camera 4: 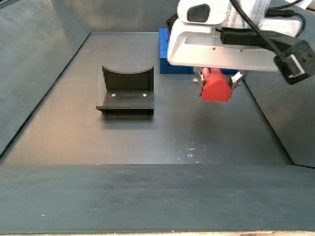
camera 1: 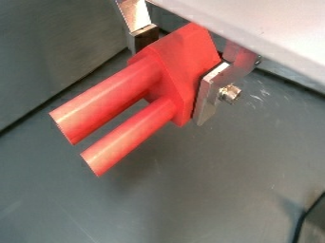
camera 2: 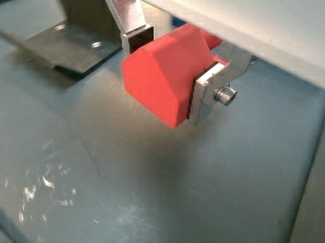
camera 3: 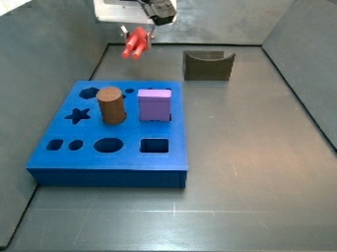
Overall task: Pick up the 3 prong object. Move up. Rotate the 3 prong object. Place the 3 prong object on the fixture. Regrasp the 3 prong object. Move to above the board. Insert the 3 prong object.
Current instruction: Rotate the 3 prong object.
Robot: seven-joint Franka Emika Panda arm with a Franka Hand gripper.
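Observation:
My gripper [camera 1: 176, 66] is shut on the red 3 prong object [camera 1: 140, 100], its silver fingers [camera 1: 211, 93] pressing the piece's body from both sides. In a wrist view two long red prongs stick out from the body; in another the flat back of the 3 prong object [camera 2: 165, 81] faces the camera. In both side views the gripper [camera 3: 136, 37] hangs in the air with the red piece [camera 4: 216, 85] below it, off the floor. The dark fixture [camera 3: 207, 65] stands on the floor apart from it. The blue board [camera 3: 125, 162] lies on the floor.
A brown cylinder [camera 3: 109, 105] and a purple cube [camera 3: 156, 105] stand in the board. The fixture's base plate [camera 2: 64, 46] shows near the gripper in a wrist view. Grey walls [camera 3: 297, 59] ring the floor.

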